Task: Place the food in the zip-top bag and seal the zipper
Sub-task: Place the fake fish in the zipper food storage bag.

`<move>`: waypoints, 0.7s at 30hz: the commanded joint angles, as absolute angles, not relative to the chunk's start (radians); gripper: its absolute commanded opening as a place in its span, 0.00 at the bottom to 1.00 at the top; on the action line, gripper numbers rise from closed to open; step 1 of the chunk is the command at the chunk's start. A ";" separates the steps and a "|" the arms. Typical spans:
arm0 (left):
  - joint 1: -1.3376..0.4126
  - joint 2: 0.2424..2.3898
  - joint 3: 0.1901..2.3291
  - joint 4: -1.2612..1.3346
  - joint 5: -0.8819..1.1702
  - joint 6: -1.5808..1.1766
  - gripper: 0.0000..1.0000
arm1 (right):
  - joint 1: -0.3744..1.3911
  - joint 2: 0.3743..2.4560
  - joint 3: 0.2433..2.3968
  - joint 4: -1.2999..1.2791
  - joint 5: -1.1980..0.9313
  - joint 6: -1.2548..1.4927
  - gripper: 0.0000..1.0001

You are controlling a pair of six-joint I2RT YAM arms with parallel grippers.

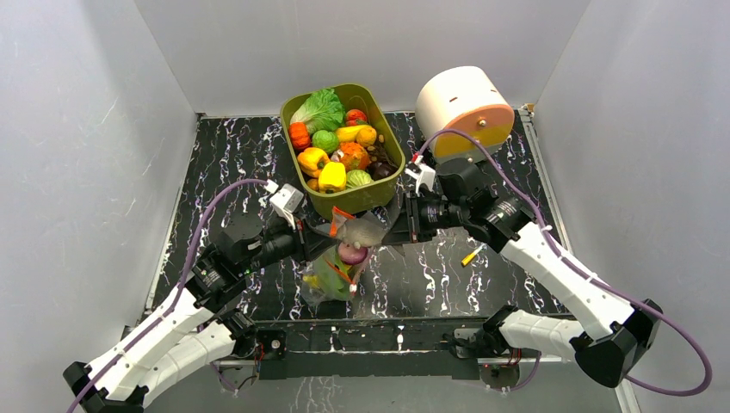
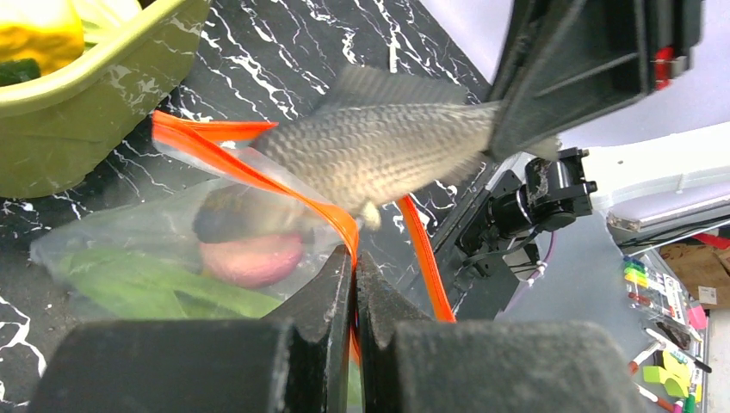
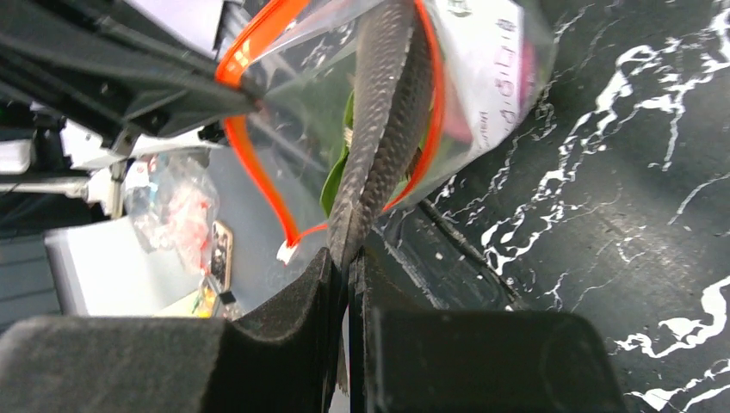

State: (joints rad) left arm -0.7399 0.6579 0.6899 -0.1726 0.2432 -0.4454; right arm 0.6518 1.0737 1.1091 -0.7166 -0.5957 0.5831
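Note:
The clear zip-top bag (image 1: 334,274) hangs open between my arms, with a purple onion (image 2: 250,260) and green pieces (image 2: 146,288) inside. My left gripper (image 2: 355,258) is shut on its red-orange zipper strip (image 2: 245,165), which also shows in the right wrist view (image 3: 250,163). My right gripper (image 3: 349,258) is shut on the tail of a grey scaly toy fish (image 3: 383,129). The fish (image 2: 379,155) lies across the bag's mouth, its head end behind the plastic. From above, the fish (image 1: 361,231) spans between the left gripper (image 1: 320,234) and the right gripper (image 1: 394,225).
The olive-green tub (image 1: 379,191) of toy fruits and vegetables stands just behind the bag. A white cylinder with an orange face (image 1: 465,107) sits at the back right. A small yellow stick (image 1: 470,255) lies on the black marbled table near the right arm.

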 commanded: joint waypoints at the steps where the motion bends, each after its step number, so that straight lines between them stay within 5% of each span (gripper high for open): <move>1: -0.742 0.651 0.723 -0.088 0.300 -0.481 0.00 | 0.651 1.085 1.183 -0.685 -0.453 0.602 0.00; 21: -0.742 0.674 0.700 -0.024 0.336 -0.534 0.00 | 0.697 1.117 1.214 -0.787 -0.404 0.607 0.00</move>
State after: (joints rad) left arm -0.7399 0.6819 0.6899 -0.0921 0.2981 -0.5194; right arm 0.6735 1.0893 1.1347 -0.7620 -0.4511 0.6109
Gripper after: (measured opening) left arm 0.010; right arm 0.055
